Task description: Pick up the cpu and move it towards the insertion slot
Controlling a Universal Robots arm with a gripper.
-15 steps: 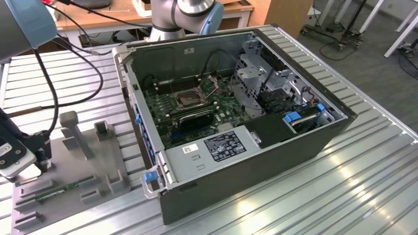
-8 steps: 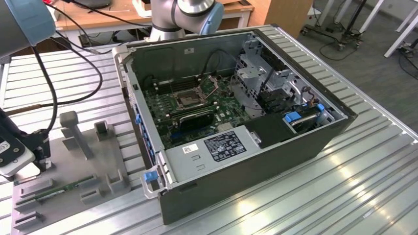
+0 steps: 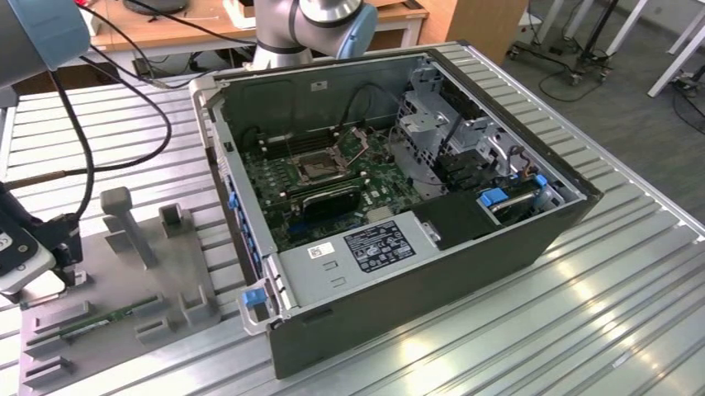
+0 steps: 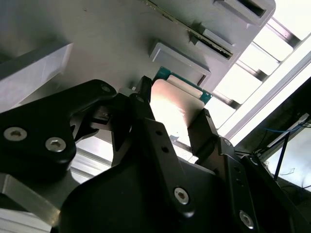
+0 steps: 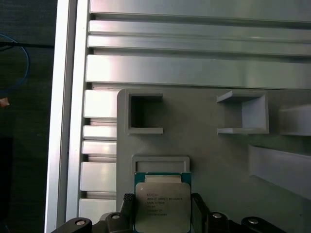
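Fingers (image 5: 197,213) of the gripper (image 5: 163,211) press on two opposite edges of the cpu (image 5: 163,200), clamping it. It is nearly square, with its long axis along the gripped edges. In the first wrist view its silvery lid faces up from the grey fixture plate (image 5: 218,165), with its green edge beside a raised block (image 5: 160,163). In the exterior view the insertion slot (image 3: 314,165) sits well apart inside the open computer case (image 3: 441,272), whose side wall (image 3: 234,198) stands between. A memory stick (image 3: 105,318) lies on the plate.
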